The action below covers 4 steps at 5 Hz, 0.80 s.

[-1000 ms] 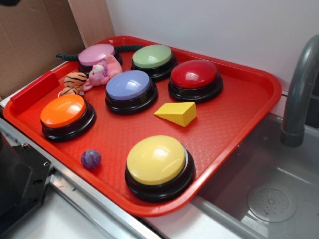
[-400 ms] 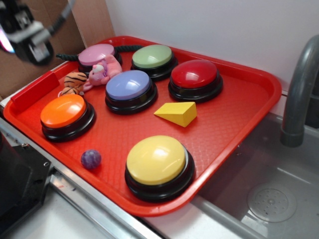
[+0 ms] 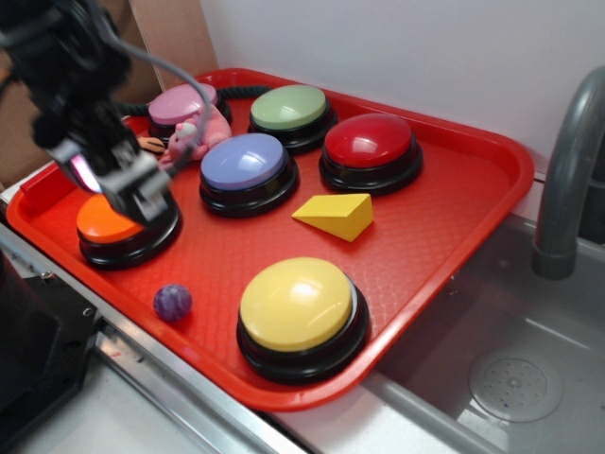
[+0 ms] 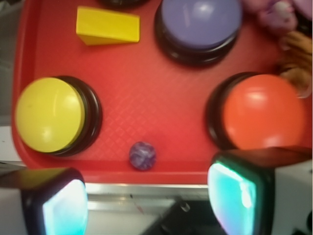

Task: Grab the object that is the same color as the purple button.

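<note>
The object, a small marbled purple ball [image 3: 173,302], lies on the red tray [image 3: 510,161] near its front edge, between the orange and yellow buttons. The purple button [image 3: 244,161] stands mid-tray with a lavender-blue dome on a black base. My gripper [image 3: 128,189] hovers above the orange button [image 3: 109,227], up and to the left of the ball. In the wrist view the ball [image 4: 142,155] sits just ahead of the open gripper [image 4: 149,203], with nothing between the fingers; the purple button [image 4: 200,22] is at the top.
Also on the tray are a yellow button [image 3: 298,305], a yellow wedge [image 3: 336,215], red [image 3: 369,142], green [image 3: 288,107] and pink [image 3: 180,102] buttons, and a pink plush [image 3: 198,132]. A sink [image 3: 510,378] and grey faucet [image 3: 567,180] lie to the right.
The arm came into view at the upper left and dropped down and right until it hangs over the orange button. Nothing on the tray has moved.
</note>
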### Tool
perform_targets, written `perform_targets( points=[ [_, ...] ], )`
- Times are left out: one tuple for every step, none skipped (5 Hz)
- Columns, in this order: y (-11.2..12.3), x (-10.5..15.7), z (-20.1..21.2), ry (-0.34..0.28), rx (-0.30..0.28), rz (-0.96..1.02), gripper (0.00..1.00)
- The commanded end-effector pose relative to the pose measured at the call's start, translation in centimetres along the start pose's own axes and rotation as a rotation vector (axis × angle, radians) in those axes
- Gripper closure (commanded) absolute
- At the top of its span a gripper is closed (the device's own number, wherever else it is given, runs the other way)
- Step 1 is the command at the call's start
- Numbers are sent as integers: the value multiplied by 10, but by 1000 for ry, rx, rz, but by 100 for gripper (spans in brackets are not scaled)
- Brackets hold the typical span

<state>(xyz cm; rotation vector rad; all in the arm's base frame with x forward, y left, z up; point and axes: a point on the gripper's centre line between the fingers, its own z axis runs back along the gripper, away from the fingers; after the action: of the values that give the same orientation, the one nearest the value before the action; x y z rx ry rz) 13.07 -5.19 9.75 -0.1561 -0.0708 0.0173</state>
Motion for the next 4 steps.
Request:
perform_targets(
  points=[
    [-12,4,-56,44,-2,-37,0],
    [-11,0,-64,51,-3,-30,0],
    [-8,-6,-74,76,15,-24,0],
    [-3,-8,-77,78,29,-4,2]
  ],
)
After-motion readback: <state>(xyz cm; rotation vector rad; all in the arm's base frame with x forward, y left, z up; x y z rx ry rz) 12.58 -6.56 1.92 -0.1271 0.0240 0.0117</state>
